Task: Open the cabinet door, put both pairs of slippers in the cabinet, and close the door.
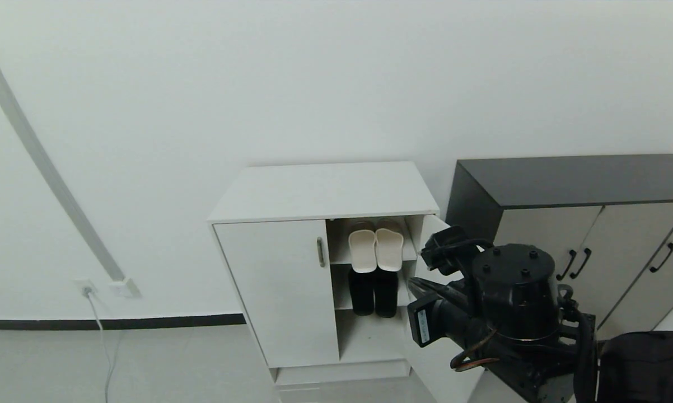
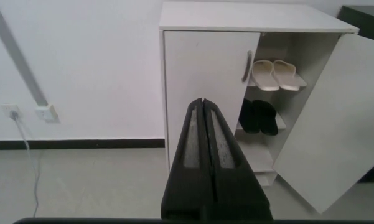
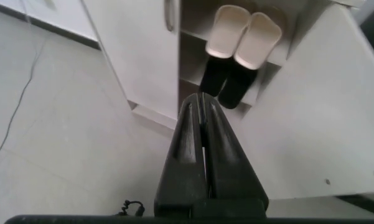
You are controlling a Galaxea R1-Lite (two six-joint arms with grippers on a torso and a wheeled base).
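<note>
Cabinet (image 1: 319,190), door (image 3: 323,112) open: white slippers (image 1: 375,249) on its upper shelf, black slippers (image 1: 374,291) beneath, long axes front-to-back; left gripper (image 2: 203,102) and right gripper (image 3: 200,96) each shut before it; pale floor (image 1: 146,364), white wall (image 1: 314,84) behind

On my head feed the right arm (image 1: 510,313) is matte black all over, its big joint topped by a round cap (image 1: 513,277) dotted with small dark screws (image 1: 496,252). A boxy block carries a small white label (image 1: 420,326), and a thin coppery cable (image 1: 471,358) loops underneath. The left tool (image 2: 203,102) and right tool (image 3: 202,98) look alike to me: two long black fingers (image 2: 193,140), each with a grey inset strip.
</note>
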